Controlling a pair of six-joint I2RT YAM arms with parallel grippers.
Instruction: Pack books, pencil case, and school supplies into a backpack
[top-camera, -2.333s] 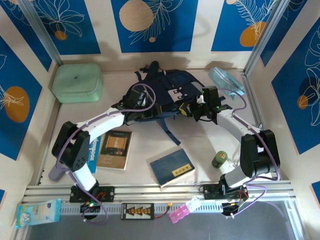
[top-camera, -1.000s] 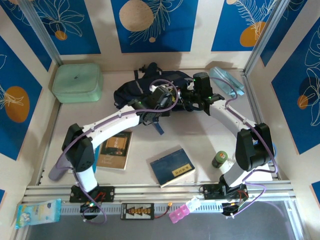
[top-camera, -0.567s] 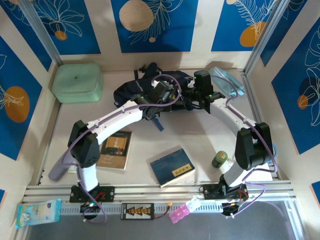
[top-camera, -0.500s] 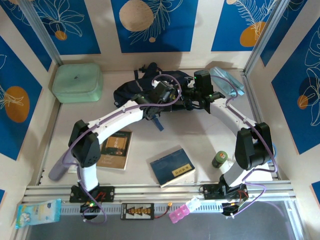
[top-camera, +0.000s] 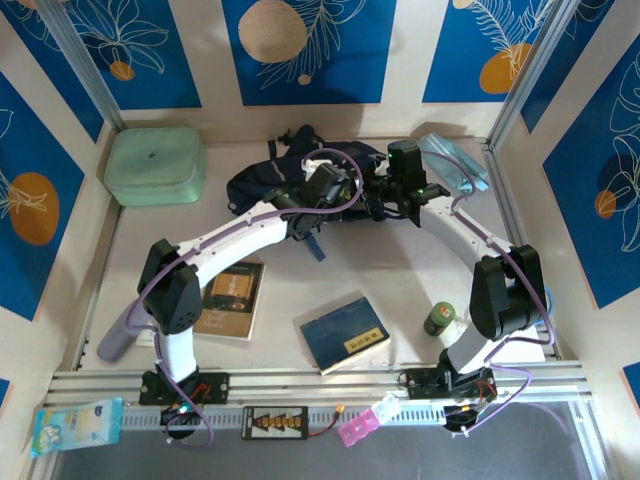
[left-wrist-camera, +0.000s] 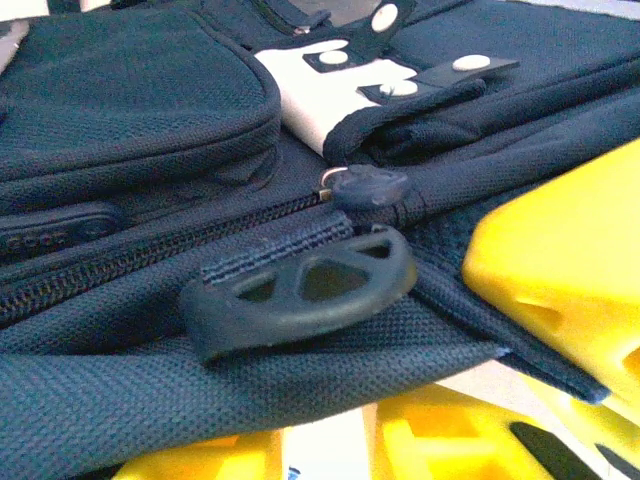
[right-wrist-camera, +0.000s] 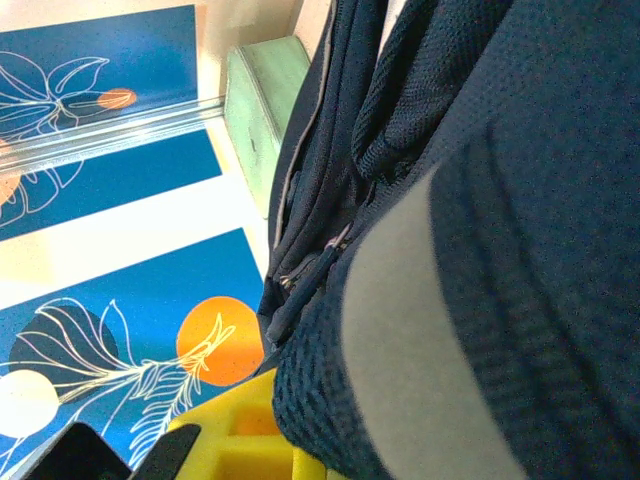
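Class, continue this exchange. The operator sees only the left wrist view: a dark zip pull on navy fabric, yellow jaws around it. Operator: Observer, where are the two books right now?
Observer: Both lie on the table, outside the backpack: the tan-brown book at the near left, the navy book near the front middle.
Operator: And the pencil case?
Observer: The pale-blue pencil case lies in the far right corner of the table, also outside the backpack.
Operator: What is the other arm doing?
Observer: The right gripper is at the backpack's right side, its jaws shut on the fabric.
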